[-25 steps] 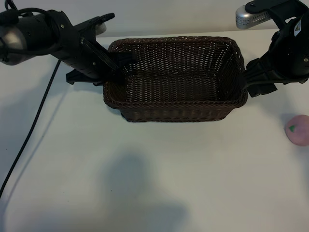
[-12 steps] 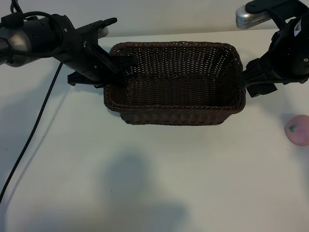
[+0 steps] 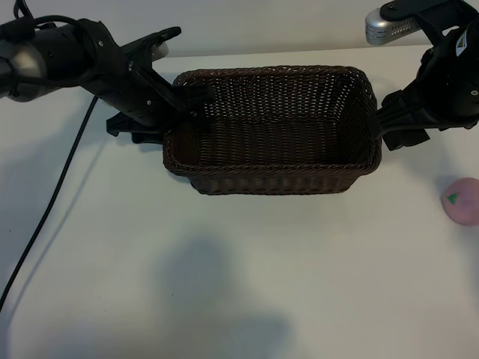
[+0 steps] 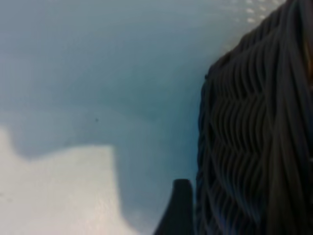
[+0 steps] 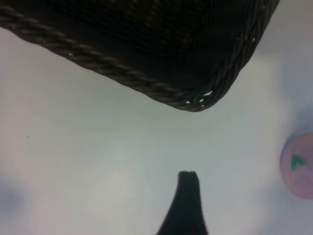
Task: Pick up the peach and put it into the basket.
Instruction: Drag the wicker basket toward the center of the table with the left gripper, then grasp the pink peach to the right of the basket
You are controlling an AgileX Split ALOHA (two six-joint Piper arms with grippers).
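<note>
The peach (image 3: pixel 464 200) lies on the white table (image 3: pixel 224 269) at the exterior view's right edge, partly cut off by the frame, nearer the camera than the basket and well apart from it. It is a round, pale pink ball with no long axis to speak of; its small green leaf mark faces up and toward the camera. In the right wrist view the peach (image 5: pixel 299 165) shows off to the side of the one visible black fingertip (image 5: pixel 188 182), clear of it, with bare table between.

Farther back sits the basket (image 3: pixel 273 129), a dark brown woven rectangle whose long axis runs left to right across the table, open side up and with nothing inside.

The right gripper (image 3: pixel 400 123) hangs just beside the basket's right end, pointing steeply down, above and behind the peach and not touching it. Its jaws stand wide and hold nothing.

The left gripper (image 3: pixel 168 112) is at the basket's left end, with one finger (image 3: pixel 191 96) over the rim on the inside and the other outside the wall. How wide its jaws stand I cannot tell. A black cable (image 3: pixel 52 202) trails across the table on the left.
</note>
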